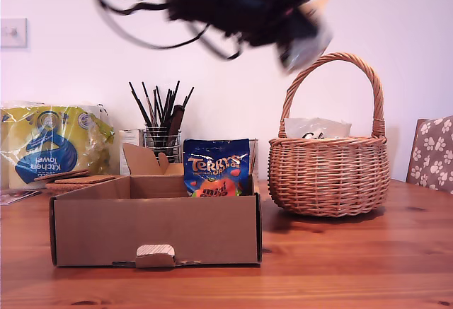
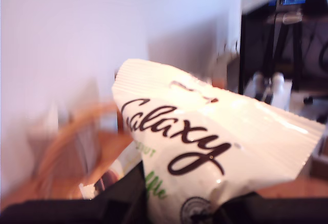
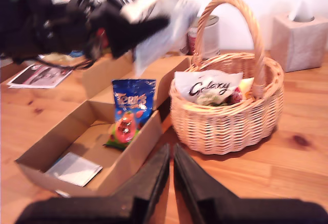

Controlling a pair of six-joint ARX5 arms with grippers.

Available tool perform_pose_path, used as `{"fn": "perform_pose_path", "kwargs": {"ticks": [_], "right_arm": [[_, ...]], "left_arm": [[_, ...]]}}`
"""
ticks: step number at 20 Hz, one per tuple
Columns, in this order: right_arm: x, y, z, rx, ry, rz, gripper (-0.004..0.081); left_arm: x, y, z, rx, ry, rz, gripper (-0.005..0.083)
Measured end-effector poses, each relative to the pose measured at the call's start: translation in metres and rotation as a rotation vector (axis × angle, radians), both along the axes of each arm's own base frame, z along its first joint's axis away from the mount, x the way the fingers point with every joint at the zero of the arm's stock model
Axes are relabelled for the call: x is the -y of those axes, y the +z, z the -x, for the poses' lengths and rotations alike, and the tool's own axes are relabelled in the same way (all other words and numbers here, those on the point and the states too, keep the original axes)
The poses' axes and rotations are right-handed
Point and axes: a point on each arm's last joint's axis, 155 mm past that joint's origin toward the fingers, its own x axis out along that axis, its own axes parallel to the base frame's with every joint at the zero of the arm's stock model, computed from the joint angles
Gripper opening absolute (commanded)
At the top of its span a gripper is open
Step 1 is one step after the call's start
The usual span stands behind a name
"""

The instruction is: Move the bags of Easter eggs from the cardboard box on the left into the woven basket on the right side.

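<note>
White Galaxy bag [image 1: 306, 44] hangs blurred above the woven basket [image 1: 329, 175] in the exterior view; Terry's bag [image 1: 216, 167] stands in the cardboard box [image 1: 156, 237]. First wrist view: my first gripper [image 2: 179, 203] clamps the Galaxy bag. Second wrist view: my second gripper [image 3: 170, 175], jaws nearly together and empty, hovers above the table [image 3: 297, 178]; another Galaxy bag [image 3: 207, 86] lies in the basket.

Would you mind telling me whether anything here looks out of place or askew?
Only small things: the Terry's bag stands propped against the cardboard box wall rather than lying flat, and a Galaxy bag already in the woven basket pokes above its rim. Nothing looks spilled or damaged.
</note>
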Motion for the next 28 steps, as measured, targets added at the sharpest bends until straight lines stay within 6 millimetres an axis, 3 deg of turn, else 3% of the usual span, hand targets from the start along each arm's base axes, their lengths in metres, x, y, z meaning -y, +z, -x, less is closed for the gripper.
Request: {"fn": "perform_pose_path", "kwargs": {"ticks": [2,7,9,12,13,15,16,20,22,24,26,28], "right_arm": [[0.002,0.002,0.000,0.006,-0.010,0.001,-0.0011],[0.008,0.042,0.006,0.099,-0.023,0.000,-0.0011],[0.009,0.053,0.009,0.126,-0.025,-0.009,-0.0011],[0.010,0.053,0.011,0.118,-0.025,-0.007,-0.0011],[0.010,0.052,0.011,0.112,-0.024,-0.004,-0.0011],[0.010,0.049,0.011,0.102,-0.024,-0.001,-0.0011],[0.010,0.048,0.012,0.099,-0.023,0.000,-0.0011],[0.010,0.041,0.013,0.072,-0.022,0.009,-0.0011],[0.010,0.038,0.013,0.058,-0.020,0.014,-0.0011],[0.009,0.036,0.014,0.053,-0.017,0.015,-0.0011],[0.009,0.036,0.014,0.052,-0.014,0.015,-0.0011],[0.009,0.036,0.014,0.053,-0.014,0.015,-0.0011]], "left_arm": [[0.014,-0.010,-0.014,-0.007,-0.003,-0.006,0.0154],[0.035,-0.098,-0.039,-0.103,0.001,-0.091,0.0154],[0.038,-0.110,-0.044,-0.114,0.003,-0.101,0.0170],[0.041,-0.101,-0.047,-0.070,0.001,-0.115,0.0290],[0.040,-0.101,-0.049,-0.059,0.008,-0.124,0.0368],[0.040,-0.102,-0.049,-0.048,0.009,-0.133,0.0616],[0.039,-0.103,-0.049,-0.046,0.010,-0.137,0.0654],[0.039,-0.103,-0.051,-0.032,0.019,-0.156,0.0637],[0.039,-0.097,-0.057,-0.040,0.039,-0.173,0.0562],[0.038,-0.072,-0.068,-0.018,0.083,-0.173,0.0483],[0.039,-0.040,-0.075,0.039,0.104,-0.163,0.0478],[0.039,-0.025,-0.076,0.051,0.097,-0.172,0.0478]]}}
